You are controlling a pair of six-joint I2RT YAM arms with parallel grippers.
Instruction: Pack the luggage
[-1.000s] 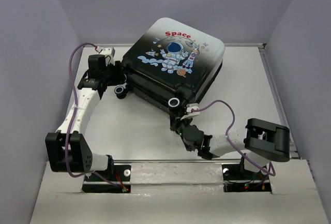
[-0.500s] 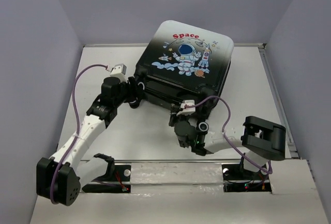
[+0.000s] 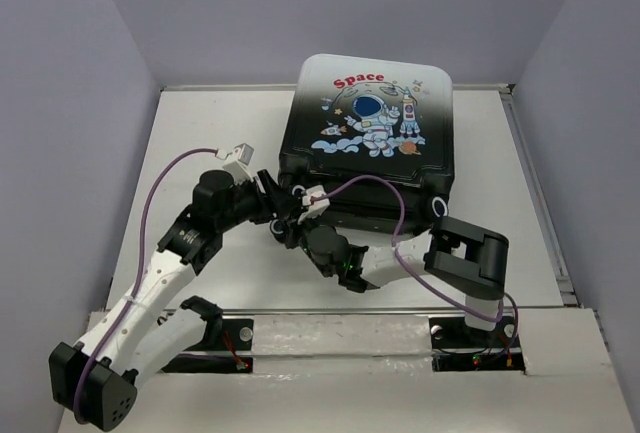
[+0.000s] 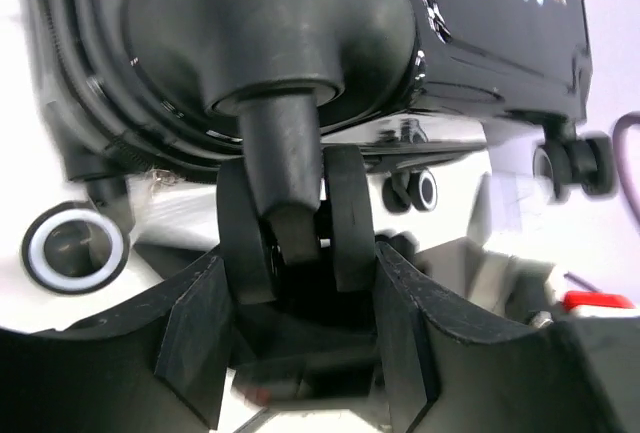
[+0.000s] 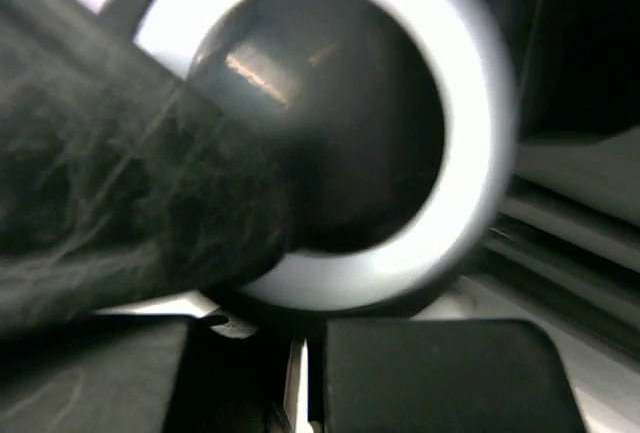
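A white table [image 3: 200,128] was enclosed by plain pale lilac panels: a left wall [image 3: 60,103], a back wall [image 3: 330,3] across the top, a right wall [image 3: 600,103]. Everything was evenly, softly lit.

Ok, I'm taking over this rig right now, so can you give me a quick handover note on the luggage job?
Tools: the left tool is clamped on the caster wheel at the case's near-left corner. The right tool is shut and empty, close against a white-ringed wheel.
Things: the luggage lies print-up, far on the table.
Done: lid down.
Left: contents and zip not visible, so check them; probably release the wheel next.
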